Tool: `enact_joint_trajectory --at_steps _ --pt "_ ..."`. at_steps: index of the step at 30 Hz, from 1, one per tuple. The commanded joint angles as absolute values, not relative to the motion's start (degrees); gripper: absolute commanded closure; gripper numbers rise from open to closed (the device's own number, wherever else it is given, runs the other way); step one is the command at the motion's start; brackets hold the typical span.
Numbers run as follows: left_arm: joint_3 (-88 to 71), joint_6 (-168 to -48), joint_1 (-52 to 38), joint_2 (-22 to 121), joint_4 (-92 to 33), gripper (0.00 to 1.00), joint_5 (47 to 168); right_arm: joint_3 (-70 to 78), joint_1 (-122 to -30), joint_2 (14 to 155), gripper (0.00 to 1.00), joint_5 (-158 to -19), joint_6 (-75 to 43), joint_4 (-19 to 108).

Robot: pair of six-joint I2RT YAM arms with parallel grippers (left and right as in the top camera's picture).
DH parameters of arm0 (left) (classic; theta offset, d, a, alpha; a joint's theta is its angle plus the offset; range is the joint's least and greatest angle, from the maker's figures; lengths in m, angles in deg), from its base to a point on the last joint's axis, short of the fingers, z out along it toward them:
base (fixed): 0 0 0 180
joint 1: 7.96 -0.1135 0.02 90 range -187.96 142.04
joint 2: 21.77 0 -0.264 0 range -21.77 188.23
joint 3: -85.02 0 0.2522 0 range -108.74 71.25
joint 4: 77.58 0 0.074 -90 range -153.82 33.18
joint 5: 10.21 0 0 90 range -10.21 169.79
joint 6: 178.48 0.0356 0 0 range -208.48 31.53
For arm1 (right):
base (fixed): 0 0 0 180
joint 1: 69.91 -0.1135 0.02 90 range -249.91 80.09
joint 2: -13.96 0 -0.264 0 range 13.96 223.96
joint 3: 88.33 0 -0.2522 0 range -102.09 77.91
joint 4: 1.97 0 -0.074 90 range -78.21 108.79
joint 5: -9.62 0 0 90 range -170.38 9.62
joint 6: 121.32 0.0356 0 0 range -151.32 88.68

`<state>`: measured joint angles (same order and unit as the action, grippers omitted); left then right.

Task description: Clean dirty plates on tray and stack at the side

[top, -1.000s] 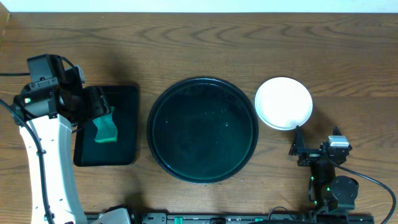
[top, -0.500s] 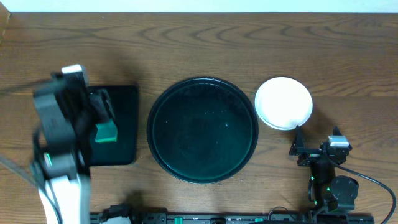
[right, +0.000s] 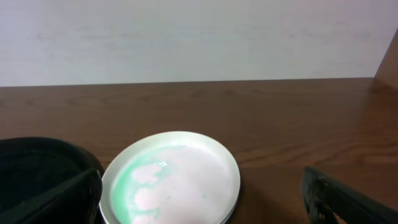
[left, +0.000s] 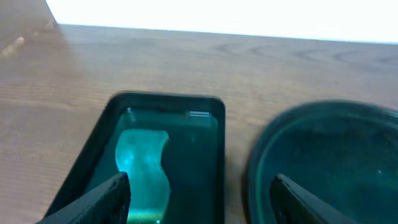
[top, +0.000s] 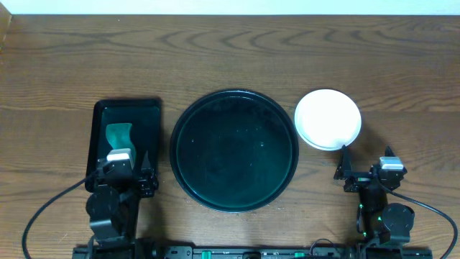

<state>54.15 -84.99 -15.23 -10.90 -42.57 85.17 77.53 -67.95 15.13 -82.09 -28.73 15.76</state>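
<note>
The large round black tray [top: 234,150] lies in the middle of the table with nothing on it; its rim shows in the left wrist view [left: 323,155] and the right wrist view [right: 37,168]. A single white plate sits to the tray's right; it shows a pale green tint in the right wrist view [right: 171,180]. My left gripper [top: 126,175] is open and empty at the table's front edge, by the rectangular tray. My right gripper [top: 364,175] is open and empty just in front of the plate.
A small rectangular black tray [top: 147,122] with a green cloth [top: 118,135] lies left of the round tray; both show in the left wrist view, the tray [left: 205,149] and the cloth [left: 144,165]. A white wall runs along the table's far edge.
My left arm has drawn back from over the rectangular tray to the table's front edge, leaving the green cloth lying in that tray. The right arm and plate have not moved.
</note>
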Motion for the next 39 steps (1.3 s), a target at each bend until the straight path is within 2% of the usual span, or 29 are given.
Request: enact_joint_trajectory --at_steps 1,11,39 --pt "59.6 -83.7 -14.9 -14.5 -47.0 0.28 83.1 77.6 -67.8 15.0 0.01 -82.3 -28.0 15.9" --pt "70.9 -82.9 -14.9 -19.8 -59.8 0.28 81.8 77.6 -67.8 15.0 0.01 -82.3 -28.0 15.9" --pt "71.0 -82.9 -14.9 -19.9 -59.9 0.28 81.7 77.6 -67.8 15.0 0.01 -82.3 -28.0 15.9"
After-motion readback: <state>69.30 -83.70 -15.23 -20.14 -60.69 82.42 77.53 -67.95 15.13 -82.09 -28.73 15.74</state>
